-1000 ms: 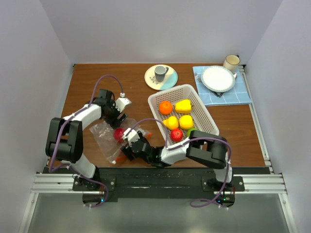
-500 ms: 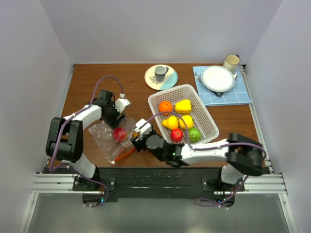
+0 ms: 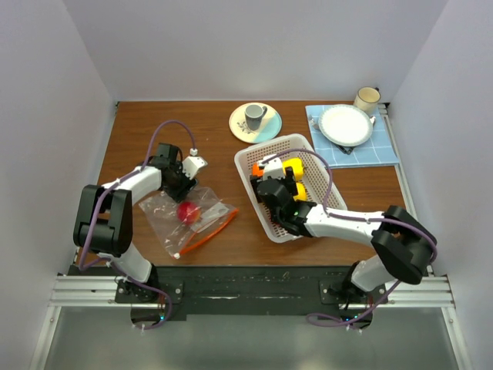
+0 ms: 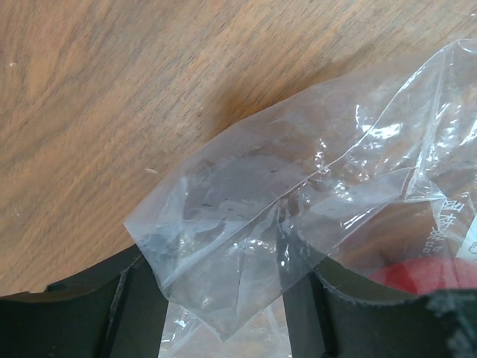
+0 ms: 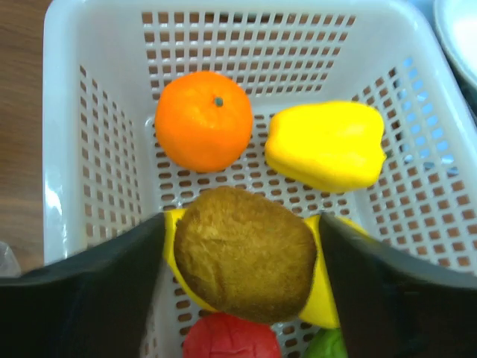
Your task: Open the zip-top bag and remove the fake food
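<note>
Our left gripper (image 4: 223, 298), part open, straddles a corner of the zip-top bag (image 4: 298, 194), 1 red fruit (image 3: 187, 213) inside. Our right gripper (image 5: 242, 261) brackets a kiwi (image 5: 246, 246) over the basket (image 5: 97, 149); we cannot tell its grip. Slick plastic may slip.

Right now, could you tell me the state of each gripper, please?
Left gripper: open around the zip-top bag corner.
Right gripper: opening around the brown kiwi over the basket.
</note>
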Controlling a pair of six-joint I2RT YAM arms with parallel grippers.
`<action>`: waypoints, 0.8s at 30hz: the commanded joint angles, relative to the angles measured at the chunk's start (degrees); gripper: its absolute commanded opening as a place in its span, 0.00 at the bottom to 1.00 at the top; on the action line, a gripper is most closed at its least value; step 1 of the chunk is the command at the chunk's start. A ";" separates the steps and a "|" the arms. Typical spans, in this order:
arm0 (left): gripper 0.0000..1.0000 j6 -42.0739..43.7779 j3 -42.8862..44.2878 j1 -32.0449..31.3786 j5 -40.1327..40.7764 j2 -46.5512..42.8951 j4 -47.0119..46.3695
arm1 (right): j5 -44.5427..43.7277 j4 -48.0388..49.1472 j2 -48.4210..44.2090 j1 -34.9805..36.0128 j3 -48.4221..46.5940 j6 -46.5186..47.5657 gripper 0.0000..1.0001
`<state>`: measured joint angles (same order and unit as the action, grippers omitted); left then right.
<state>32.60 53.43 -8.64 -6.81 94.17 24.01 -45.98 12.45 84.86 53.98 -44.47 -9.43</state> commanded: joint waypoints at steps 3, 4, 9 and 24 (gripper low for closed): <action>0.58 0.62 -0.08 0.21 0.66 0.49 -1.07 | 0.18 -0.76 -3.38 1.31 -2.64 -0.86 0.99; 0.58 0.54 0.18 0.21 0.57 0.57 -0.81 | 0.45 0.11 -4.43 1.83 -2.12 -0.07 0.99; 0.56 0.27 0.71 0.21 0.57 0.49 -0.54 | 1.40 5.65 -5.85 13.42 -0.45 8.98 0.99; 0.55 0.54 1.42 0.21 0.92 1.19 0.25 | 12.04 13.48 16.11 23.10 -11.24 4.86 0.20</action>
<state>32.58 53.82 -8.64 -6.61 94.63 24.05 -36.21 20.16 97.54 77.19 -49.84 -4.49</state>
